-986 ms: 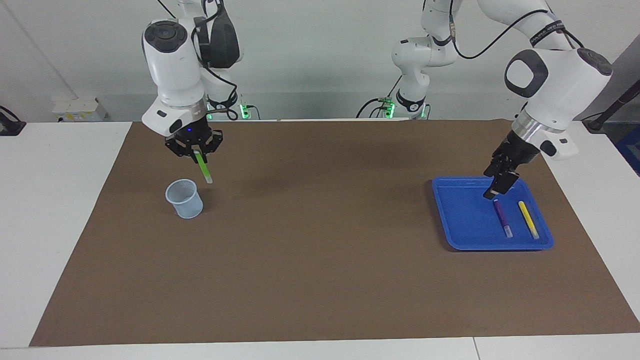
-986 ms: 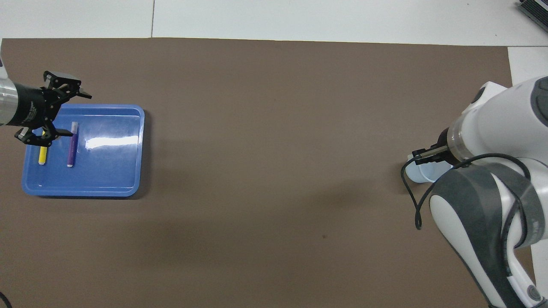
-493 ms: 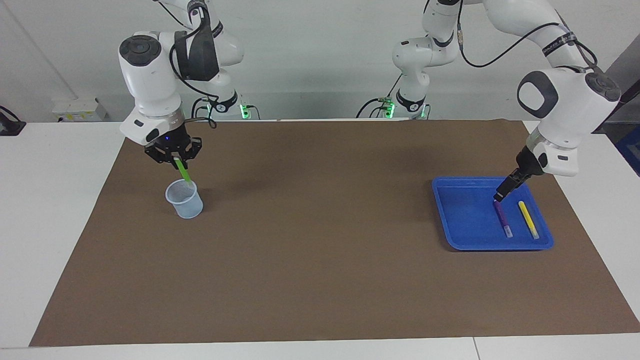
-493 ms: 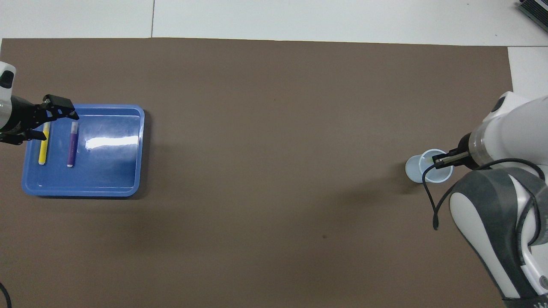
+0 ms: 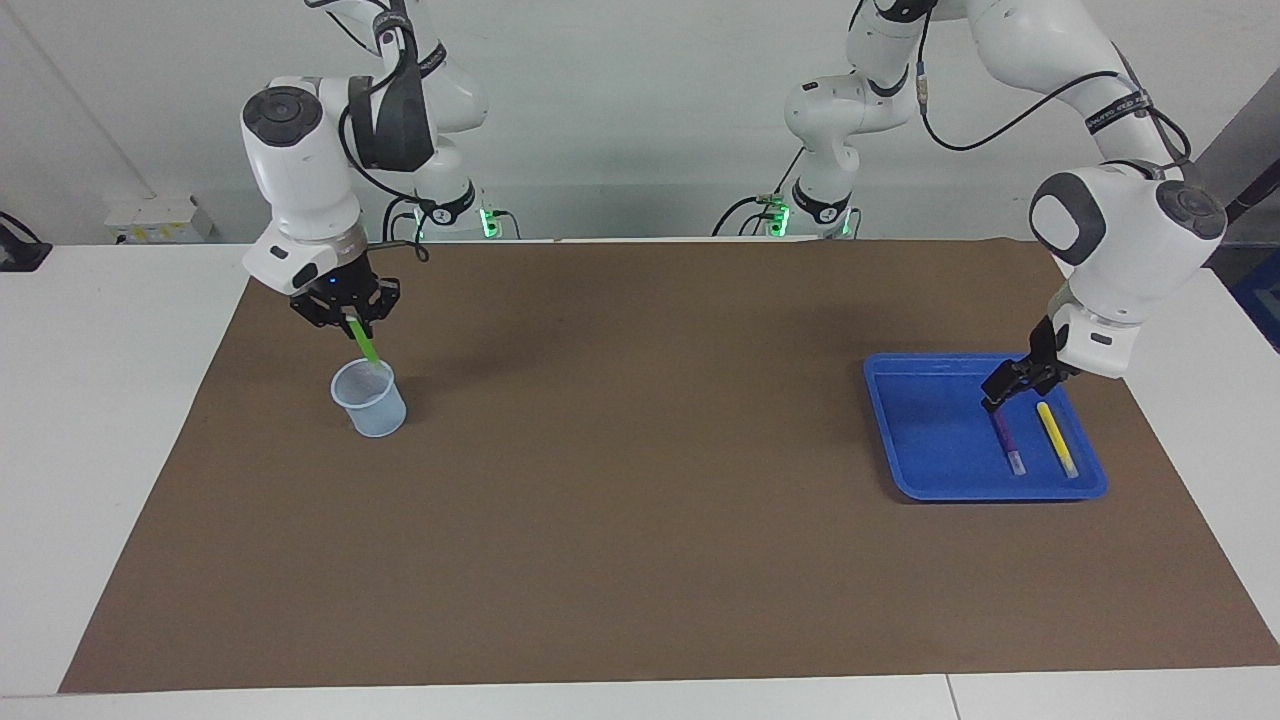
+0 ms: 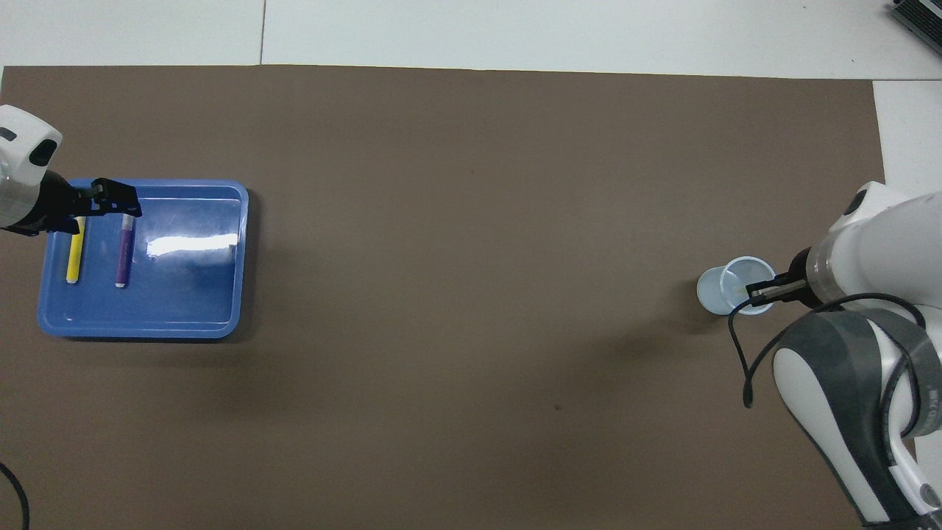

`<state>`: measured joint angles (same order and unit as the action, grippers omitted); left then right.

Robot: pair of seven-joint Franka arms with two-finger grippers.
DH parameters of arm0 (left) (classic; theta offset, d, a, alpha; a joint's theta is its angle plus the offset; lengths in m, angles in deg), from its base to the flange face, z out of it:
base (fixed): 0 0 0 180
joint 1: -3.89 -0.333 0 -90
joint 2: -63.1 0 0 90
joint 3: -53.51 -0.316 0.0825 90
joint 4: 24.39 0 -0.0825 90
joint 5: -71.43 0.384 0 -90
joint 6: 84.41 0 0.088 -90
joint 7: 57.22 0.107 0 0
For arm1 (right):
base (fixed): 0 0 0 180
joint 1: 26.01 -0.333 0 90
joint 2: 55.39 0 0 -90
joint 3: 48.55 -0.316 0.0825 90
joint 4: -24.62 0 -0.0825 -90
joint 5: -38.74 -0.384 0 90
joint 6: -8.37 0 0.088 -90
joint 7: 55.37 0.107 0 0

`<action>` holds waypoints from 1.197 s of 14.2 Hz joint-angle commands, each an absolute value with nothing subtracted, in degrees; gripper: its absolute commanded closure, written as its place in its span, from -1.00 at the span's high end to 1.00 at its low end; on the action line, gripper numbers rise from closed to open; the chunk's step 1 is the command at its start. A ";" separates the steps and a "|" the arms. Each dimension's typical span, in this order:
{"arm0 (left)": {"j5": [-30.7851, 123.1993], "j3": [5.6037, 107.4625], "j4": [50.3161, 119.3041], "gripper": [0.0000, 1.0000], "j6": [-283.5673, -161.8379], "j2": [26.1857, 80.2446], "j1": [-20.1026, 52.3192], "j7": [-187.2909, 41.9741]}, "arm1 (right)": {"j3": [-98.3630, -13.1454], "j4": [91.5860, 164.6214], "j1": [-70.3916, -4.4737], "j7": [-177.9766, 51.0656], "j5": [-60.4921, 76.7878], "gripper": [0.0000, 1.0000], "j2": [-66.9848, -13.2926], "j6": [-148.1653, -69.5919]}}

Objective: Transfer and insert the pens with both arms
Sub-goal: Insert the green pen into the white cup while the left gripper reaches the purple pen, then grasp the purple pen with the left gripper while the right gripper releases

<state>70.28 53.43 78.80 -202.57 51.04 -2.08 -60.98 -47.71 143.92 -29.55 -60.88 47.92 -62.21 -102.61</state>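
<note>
My right gripper (image 5: 345,312) is shut on the bright green pen (image 5: 365,345) and holds it tilted over the pale blue cup (image 5: 368,398), with the pen's lower end inside the cup's rim. In the overhead view the right gripper (image 6: 765,289) covers part of the cup (image 6: 721,288). The dark purple pen (image 5: 1007,440) and the yellow pen (image 5: 1056,438) lie side by side in the blue tray (image 5: 925,440). My left gripper (image 5: 1003,392) is open and well above the purple pen's end farther from the robots. The overhead view shows the left gripper (image 6: 118,207), the purple pen (image 6: 124,254) and the yellow pen (image 6: 73,254).
A brown mat (image 5: 650,480) covers most of the white table. The tray (image 6: 221,324) is at the left arm's end and the cup at the right arm's end. A black cable (image 6: 739,353) hangs from the right arm.
My right gripper carried the green pen over the cup and lowered its end into the rim. My left gripper turned and came down toward the purple pen's end.
</note>
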 commanded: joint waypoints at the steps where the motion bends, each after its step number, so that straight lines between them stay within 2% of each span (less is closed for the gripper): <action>1: 71.96 53.59 79.49 1.00 -204.20 49.57 -2.26 -57.74 | -48.29 146.43 -27.59 -62.05 49.72 -1.00 -64.01 -104.22; 3: 71.96 53.59 82.03 1.00 -207.78 48.95 -2.26 -57.48 | -48.29 147.13 -27.50 -62.14 49.81 -1.00 -64.01 -105.26; 6: 71.96 53.59 82.40 1.00 -212.10 44.66 -3.66 -50.04 | -48.29 148.89 -27.24 -62.14 49.90 -1.00 -63.92 -106.68; 12: 71.44 53.86 82.75 1.00 -213.60 43.15 -7.10 -48.25 | -48.29 151.35 -26.45 -62.14 50.51 -1.00 -63.74 -110.01; 17: 71.34 53.86 83.01 1.00 -217.90 40.69 -6.57 -48.34 | -48.29 154.16 -24.52 -62.05 51.30 -1.00 -60.15 -117.74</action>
<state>70.96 53.72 82.47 -214.47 42.05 -6.93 -48.61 -47.72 152.24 -26.19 -61.31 49.40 -61.47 -113.83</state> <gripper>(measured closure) 0.000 0.793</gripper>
